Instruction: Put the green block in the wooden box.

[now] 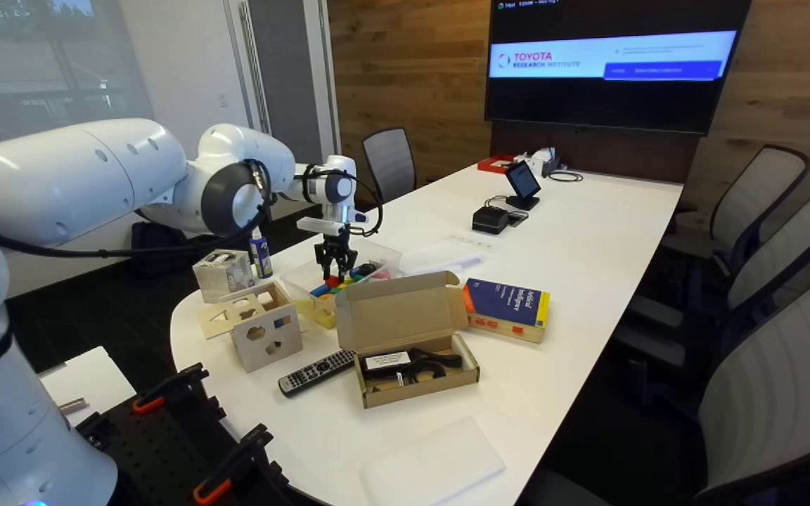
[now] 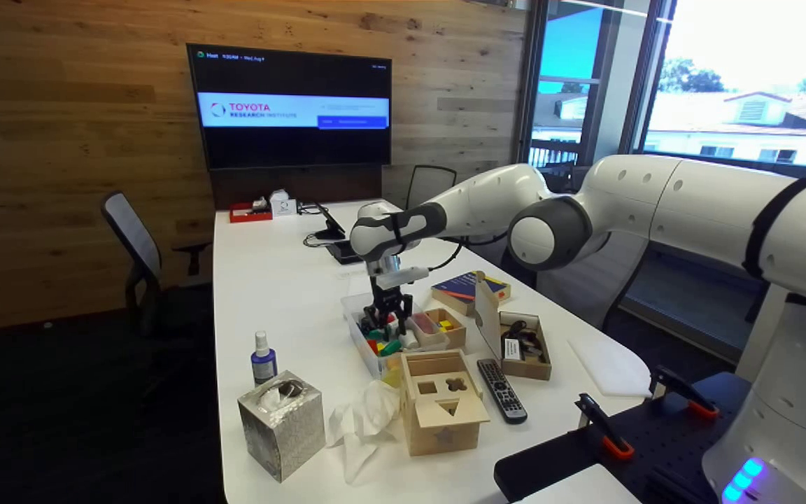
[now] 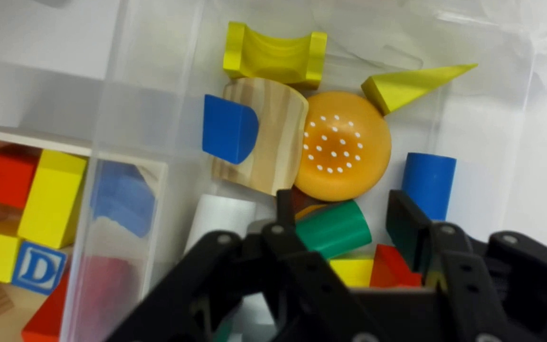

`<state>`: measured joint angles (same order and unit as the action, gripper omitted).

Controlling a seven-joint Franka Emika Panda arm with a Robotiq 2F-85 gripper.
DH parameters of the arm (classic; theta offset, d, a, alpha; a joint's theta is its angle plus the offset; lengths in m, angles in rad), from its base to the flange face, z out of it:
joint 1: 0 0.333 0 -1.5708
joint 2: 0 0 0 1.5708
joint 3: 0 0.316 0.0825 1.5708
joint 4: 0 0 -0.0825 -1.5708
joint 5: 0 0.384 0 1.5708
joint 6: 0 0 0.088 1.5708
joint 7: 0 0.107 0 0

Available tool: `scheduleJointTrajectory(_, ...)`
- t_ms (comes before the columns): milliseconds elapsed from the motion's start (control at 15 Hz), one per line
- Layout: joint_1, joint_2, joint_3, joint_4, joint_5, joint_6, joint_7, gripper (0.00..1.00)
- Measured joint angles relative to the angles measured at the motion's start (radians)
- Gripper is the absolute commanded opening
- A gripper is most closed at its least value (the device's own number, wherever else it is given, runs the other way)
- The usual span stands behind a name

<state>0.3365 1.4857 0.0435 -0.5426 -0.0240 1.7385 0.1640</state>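
Observation:
The green block is a green cylinder [image 3: 335, 230], lying on its side among other toy blocks in the clear plastic bin [image 3: 155, 109]. My gripper [image 3: 340, 209] is open above it. The cylinder shows between the two fingers, its left end hidden behind the left finger; nothing is gripped. In both exterior views the gripper [image 1: 335, 273] [image 2: 392, 327] points down into the bin. A wooden box with shaped holes [image 1: 264, 341] [image 2: 441, 427] stands beside the bin, its lid partly slid out. A smaller open wooden box [image 2: 453, 337] holding red and yellow blocks touches the bin's side.
An open cardboard box [image 1: 401, 313] with a black cable stands near the bin, with a remote [image 1: 317, 372] and books [image 1: 507, 306] close by. A tissue box [image 2: 280, 423] and spray bottle [image 2: 264, 360] stand near the table edge. A blue cylinder [image 3: 429, 183] lies by the right finger.

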Motion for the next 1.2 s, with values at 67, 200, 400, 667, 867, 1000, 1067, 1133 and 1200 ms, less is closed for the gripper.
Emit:
scheduleJointTrajectory(67, 0.0, 0.001, 0.0, -0.008, 0.004, 0.025, 0.002, 0.93)
scheduleJointTrajectory(200, 0.0, 0.003, 0.0, -0.028, 0.006, 0.083, 0.025, 1.0)
scheduleJointTrajectory(400, 0.0, 0.004, -0.005, -0.054, 0.006, 0.182, 0.099, 1.0)
scheduleJointTrajectory(667, 0.001, 0.004, -0.027, -0.08, 0.005, 0.276, 0.198, 1.0)
scheduleJointTrajectory(867, 0.002, 0.004, -0.044, -0.085, 0.004, 0.288, 0.261, 1.0)
scheduleJointTrajectory(1000, 0.002, 0.004, -0.056, -0.091, 0.003, 0.288, 0.299, 1.0)
scheduleJointTrajectory(1067, 0.003, 0.004, -0.06, -0.097, 0.003, 0.288, 0.316, 1.0)
scheduleJointTrajectory(1133, 0.003, 0.004, -0.061, -0.102, 0.003, 0.288, 0.328, 1.0)
scheduleJointTrajectory(1200, 0.003, 0.004, -0.061, -0.104, 0.003, 0.288, 0.336, 1.0)
